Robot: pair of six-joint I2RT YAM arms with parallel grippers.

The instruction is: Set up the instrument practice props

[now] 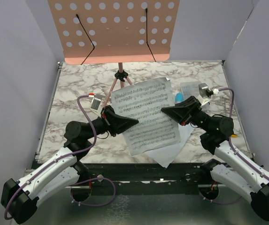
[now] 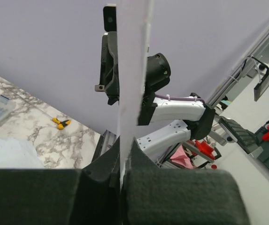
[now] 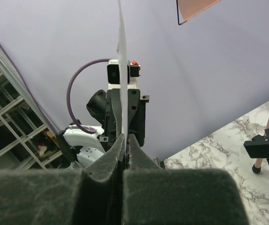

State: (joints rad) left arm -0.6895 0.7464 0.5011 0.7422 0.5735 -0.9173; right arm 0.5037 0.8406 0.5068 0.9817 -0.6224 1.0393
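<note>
Two hands of mine hold one page between them. My left hand (image 1: 133, 122) is clamped tight on the left edge of the page (image 1: 146, 115), about midway along it. My right hand (image 1: 166, 110) is clamped tight on the right edge, opposite. The page is lifted off the bench (image 1: 78, 79) with its printed side facing up. From each wrist I see the sheet edge-on, a thin white strip rising from between my closed pads, with the other hand gripping it at the far side.

A second page (image 1: 172, 157) lies flat on the bench beneath the held one, its corner poking out toward the near edge. The stand (image 1: 113, 28) is upright at the back of the bench, its pink, hole-dotted desk facing me with two black wire holders across it. Its thin legs spread from a black hub just behind the held page's upper left corner. The mic (image 1: 178, 97) shows as a bit of blue on the bench just behind the page's right edge, near my right hand; most of it is hidden. A clear box (image 1: 189, 87) sits just beyond it. A small yellow-and-black piece (image 2: 60, 123) lies on the bench at the right side.
</note>
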